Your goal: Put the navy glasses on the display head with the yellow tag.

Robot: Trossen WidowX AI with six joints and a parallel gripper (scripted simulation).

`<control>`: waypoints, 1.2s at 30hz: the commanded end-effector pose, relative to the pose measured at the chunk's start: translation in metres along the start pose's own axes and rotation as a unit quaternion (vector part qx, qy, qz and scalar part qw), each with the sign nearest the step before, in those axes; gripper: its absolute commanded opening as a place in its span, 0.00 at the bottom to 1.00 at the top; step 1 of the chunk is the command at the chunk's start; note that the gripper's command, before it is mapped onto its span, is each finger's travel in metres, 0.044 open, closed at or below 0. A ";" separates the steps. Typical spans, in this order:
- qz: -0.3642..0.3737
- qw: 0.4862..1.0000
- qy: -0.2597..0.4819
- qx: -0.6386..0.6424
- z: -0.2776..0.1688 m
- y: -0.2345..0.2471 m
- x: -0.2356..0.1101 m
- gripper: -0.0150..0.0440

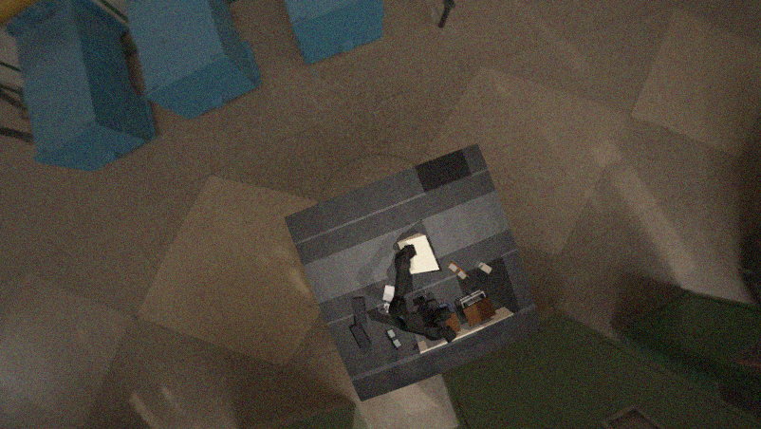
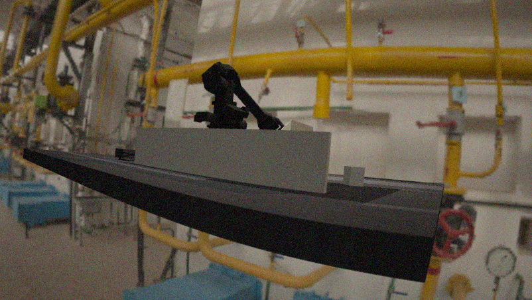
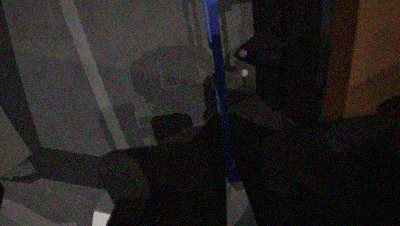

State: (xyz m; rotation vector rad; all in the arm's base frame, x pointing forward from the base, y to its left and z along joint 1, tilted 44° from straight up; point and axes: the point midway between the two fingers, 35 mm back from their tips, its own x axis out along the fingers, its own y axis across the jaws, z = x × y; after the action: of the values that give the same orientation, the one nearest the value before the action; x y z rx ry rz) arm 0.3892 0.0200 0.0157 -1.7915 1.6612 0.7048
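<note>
The navy glasses show in the wrist view as a thin blue strip (image 3: 213, 20) running down between the fingers. My gripper (image 3: 222, 119) is shut on them. In the top view the gripper (image 1: 439, 313) is a dark shape under the folded arm, close to the heads. One brown head (image 1: 453, 323) is partly hidden by the arm. The other brown head (image 1: 480, 310) stands to its right, with a pale frame at its upper side. An orange-brown head side (image 3: 377, 55) fills the right of the wrist view. The yellow tag cannot be made out. A wall hides the gripper in the exterior view.
A long upright panel (image 1: 464, 334) (image 2: 231, 156) stands in front of the heads. A tall pale box (image 1: 425, 258) (image 2: 300, 125) is beside the arm's far end. Small pale blocks (image 1: 388, 292) (image 1: 484, 267) and a dark frame-like object (image 1: 360, 335) lie around on the dark table.
</note>
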 end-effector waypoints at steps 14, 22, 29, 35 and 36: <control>-0.002 1.000 0.002 -0.002 -0.001 -0.015 0.000 0.25; -0.002 1.000 0.002 -0.002 -0.001 -0.014 0.002 0.25; -0.002 1.000 0.002 -0.002 -0.001 -0.014 0.005 0.25; 0.000 1.000 0.000 0.000 -0.001 -0.014 0.005 0.39; 0.000 1.000 0.000 0.000 -0.001 -0.014 0.005 0.43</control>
State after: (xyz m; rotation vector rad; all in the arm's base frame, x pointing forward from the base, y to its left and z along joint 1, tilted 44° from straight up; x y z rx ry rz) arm 0.4033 0.0164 0.0129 -1.7914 1.6619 0.7043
